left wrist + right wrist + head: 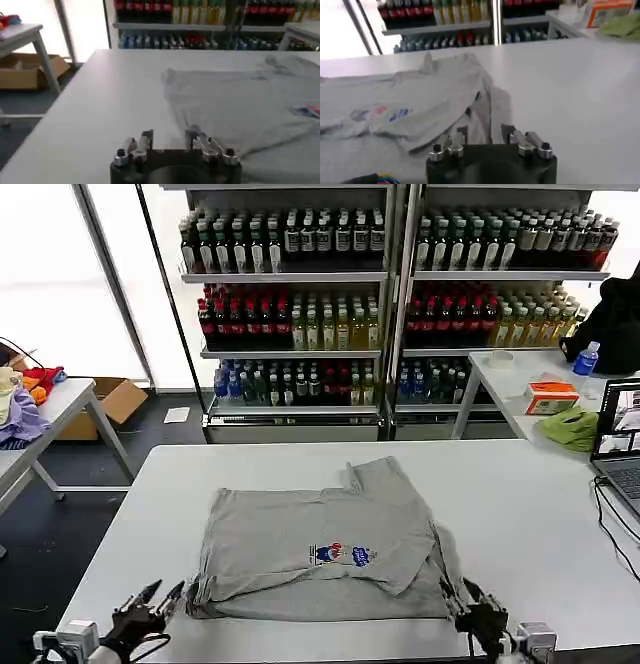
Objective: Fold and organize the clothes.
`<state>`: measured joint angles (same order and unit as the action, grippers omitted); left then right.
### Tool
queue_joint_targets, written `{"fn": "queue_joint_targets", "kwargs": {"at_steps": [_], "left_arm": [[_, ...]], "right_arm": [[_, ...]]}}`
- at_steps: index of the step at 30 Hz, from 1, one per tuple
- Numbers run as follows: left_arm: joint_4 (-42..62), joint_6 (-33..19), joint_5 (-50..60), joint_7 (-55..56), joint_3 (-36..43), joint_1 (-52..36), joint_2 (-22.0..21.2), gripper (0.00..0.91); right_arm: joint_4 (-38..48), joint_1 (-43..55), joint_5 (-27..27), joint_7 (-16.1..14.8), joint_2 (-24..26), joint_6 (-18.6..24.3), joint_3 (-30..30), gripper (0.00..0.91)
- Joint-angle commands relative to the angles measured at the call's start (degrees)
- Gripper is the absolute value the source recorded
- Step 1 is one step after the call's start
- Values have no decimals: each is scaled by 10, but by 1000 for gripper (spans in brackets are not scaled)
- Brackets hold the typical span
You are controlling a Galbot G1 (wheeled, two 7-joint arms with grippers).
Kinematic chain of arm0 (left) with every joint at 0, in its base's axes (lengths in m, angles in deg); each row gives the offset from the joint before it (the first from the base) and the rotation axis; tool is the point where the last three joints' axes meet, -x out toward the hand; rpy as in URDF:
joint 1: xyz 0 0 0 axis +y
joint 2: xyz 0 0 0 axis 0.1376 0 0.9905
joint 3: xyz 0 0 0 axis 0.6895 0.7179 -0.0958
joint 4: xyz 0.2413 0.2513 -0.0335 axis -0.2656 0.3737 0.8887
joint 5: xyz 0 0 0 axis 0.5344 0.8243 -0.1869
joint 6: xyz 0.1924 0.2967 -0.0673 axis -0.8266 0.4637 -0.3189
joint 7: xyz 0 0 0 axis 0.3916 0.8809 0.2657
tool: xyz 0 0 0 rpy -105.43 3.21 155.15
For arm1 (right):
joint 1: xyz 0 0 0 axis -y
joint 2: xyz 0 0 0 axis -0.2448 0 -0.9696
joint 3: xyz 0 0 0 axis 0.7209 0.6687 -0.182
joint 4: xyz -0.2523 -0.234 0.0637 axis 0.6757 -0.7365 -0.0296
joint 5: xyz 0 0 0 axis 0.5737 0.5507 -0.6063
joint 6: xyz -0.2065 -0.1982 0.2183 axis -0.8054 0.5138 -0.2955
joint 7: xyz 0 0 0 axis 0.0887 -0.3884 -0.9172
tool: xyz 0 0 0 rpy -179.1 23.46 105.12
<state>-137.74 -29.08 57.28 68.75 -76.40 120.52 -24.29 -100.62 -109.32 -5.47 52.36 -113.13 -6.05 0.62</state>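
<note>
While the white counter (520,514) carries it at the middle, the grey shirt (300,544) lies partly folded, chest print (342,555) up and one flap doubled over its right side. It looks soft, light and limp, best pinched at the near hem corners. Just off those corners wait the left end effector (160,599) and right end effector (472,596), both spread apart and empty.
</note>
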Motion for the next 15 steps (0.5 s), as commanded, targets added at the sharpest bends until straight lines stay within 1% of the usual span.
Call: {"fn": "queue_joint_targets", "kwargs": {"at_steps": [1,2,3,4,6,7,8,9,10,11,14,15], "left_arm": [[23,-1,-20,-36,-72,-43,46,907],[25,-1,-24,-40,-70,-51,53,907],[35,-2,-40,-46,-51,-66,69,907],[39,-2,-57,-45,-40,-82,83,907],[66,-2,-88,-50,-9,-117,106,907],[79,-2,-100,-50,14,-135,115,907],[110,-2,-100,-55,34,-159,127,907],[113,-2,-100,-58,43,-165,134,907],[138,-2,-101,-67,60,-190,140,907],[148,-2,-98,-74,83,-215,155,907],[209,-1,-100,-78,136,-280,174,907],[218,-2,-100,-80,144,-294,177,907]], "right_arm": [[51,146,-4,-92,61,-36,-24,907],[74,175,2,-115,70,-40,-15,907],[99,216,9,-136,82,-40,1,907],[118,232,9,-145,85,-40,8,907],[178,299,6,-161,92,-40,35,907],[192,310,6,-166,94,-40,46,907],[219,360,8,-184,97,-40,66,907],[244,386,11,-192,98,-40,81,907],[244,386,11,-192,98,-40,81,907],[292,436,10,-199,93,-40,113,907],[366,487,15,-204,74,-39,147,907],[376,493,15,-205,71,-39,151,907]]}}
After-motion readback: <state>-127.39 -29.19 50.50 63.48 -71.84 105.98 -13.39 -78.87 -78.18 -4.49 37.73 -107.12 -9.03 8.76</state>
